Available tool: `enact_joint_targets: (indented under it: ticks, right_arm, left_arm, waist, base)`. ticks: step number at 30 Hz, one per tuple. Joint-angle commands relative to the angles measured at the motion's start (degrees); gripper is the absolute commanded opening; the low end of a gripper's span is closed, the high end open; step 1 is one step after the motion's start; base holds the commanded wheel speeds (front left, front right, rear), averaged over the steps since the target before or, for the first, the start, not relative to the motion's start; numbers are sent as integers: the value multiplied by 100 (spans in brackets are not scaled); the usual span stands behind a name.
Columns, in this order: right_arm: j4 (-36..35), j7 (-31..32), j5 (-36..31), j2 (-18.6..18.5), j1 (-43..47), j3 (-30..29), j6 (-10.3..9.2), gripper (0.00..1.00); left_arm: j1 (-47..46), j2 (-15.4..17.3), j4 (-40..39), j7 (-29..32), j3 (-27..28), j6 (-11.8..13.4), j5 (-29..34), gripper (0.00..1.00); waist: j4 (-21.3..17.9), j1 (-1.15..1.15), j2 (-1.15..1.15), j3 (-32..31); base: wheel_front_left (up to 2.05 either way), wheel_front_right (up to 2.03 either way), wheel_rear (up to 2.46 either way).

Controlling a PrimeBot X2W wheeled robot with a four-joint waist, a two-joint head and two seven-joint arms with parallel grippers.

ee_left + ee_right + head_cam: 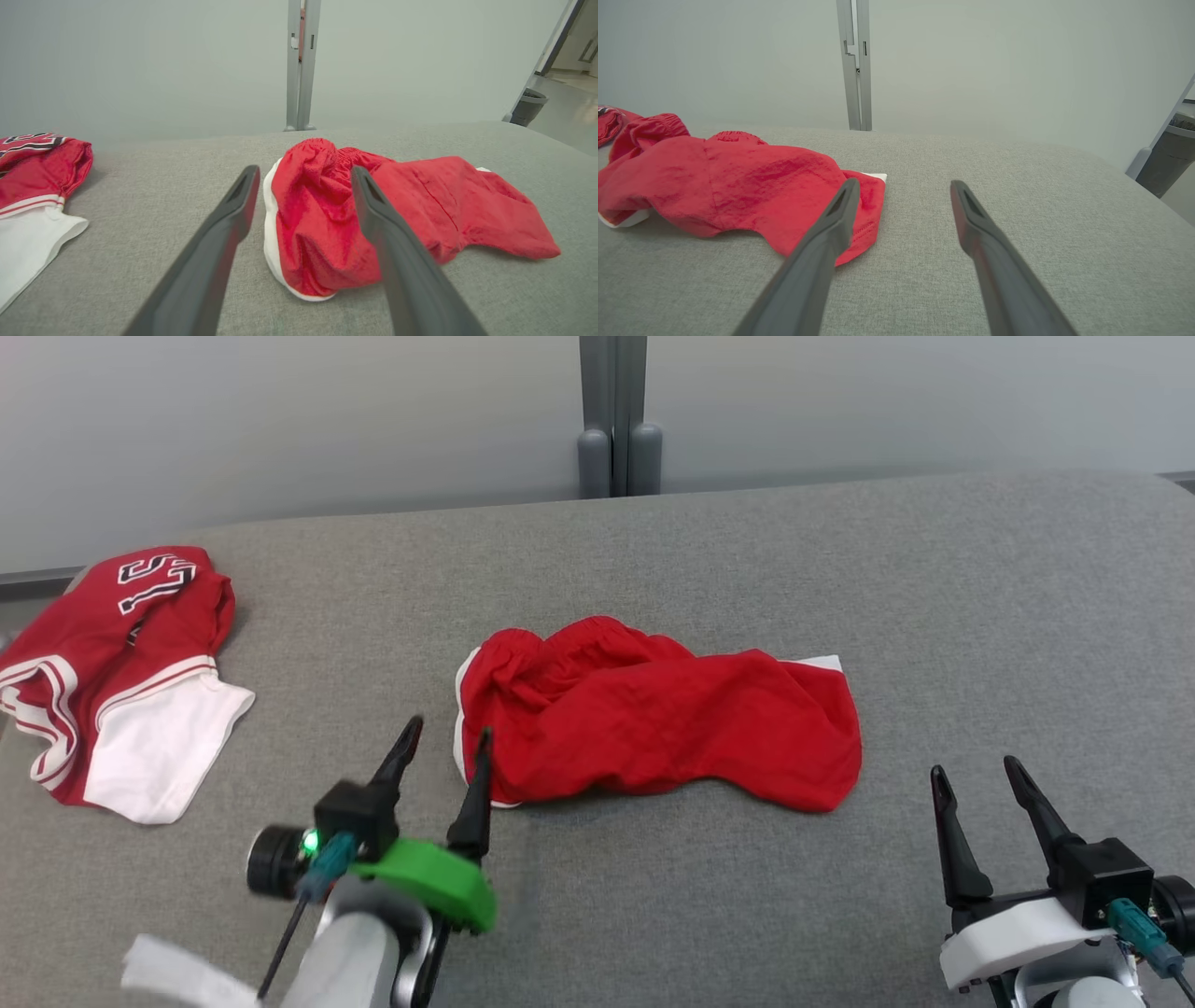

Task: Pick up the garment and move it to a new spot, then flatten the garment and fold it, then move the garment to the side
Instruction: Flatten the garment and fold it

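Observation:
The garment [653, 719] is a pair of red shorts with white trim, lying crumpled in the middle of the grey surface. My left gripper [446, 742] hangs open just off its left end, one finger over the white edge. Seen from the left wrist, the garment [397, 219] lies right ahead between and beyond the open fingers [233, 205]. My right gripper [976, 775] stands open to the right of the garment's right end, apart from it. From the right wrist, the garment [738, 182] lies to the left, its hem beside my left fingertip [847, 196].
A folded red and white jersey [121, 681] with black lettering lies at the far left of the grey padded surface [840, 569]. A grey post [613, 420] stands behind the far edge against a pale wall. A dark bin [1167, 158] stands off to the right.

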Motion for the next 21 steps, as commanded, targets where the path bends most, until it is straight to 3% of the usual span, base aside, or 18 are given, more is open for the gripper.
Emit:
enact_joint_targets:
  ticks: [1, 6, 12, 16, 21]
  right_arm:
    - [-18, -13, -47, -19, -75, 8, -6, 100]
    - [-56, -13, -91, -19, -246, 114, -7, 100]
    - [-40, -13, -103, -21, -507, 305, -6, 100]
    - [-26, -13, -40, -19, -640, 416, -6, 100]
    - [-18, -13, 28, -18, -746, 536, -6, 100]
  left_arm:
    - [-438, 8, 137, 149, -155, -31, -30, 100]
    - [-1808, 8, 732, 947, -795, 8, -215, 100]
    - [-3262, 13, 1730, 2359, -1568, 128, -624, 100]
    - [-3896, 14, 2263, 3111, -1960, 158, -804, 100]
    - [-4352, 14, 2648, 3634, -2281, 227, -1097, 100]
  waist:
    - [-37, 0, 0, 138]
    - [-195, 0, 0, 436]
    - [-573, 0, 0, 865]
    - [-810, 0, 0, 1102]
    - [-1015, 0, 0, 1299]
  base:
    - [0, 0, 0]
    - [0, 0, 0]
    - [0, 0, 0]
    - [0, 0, 0]
    - [0, 0, 0]
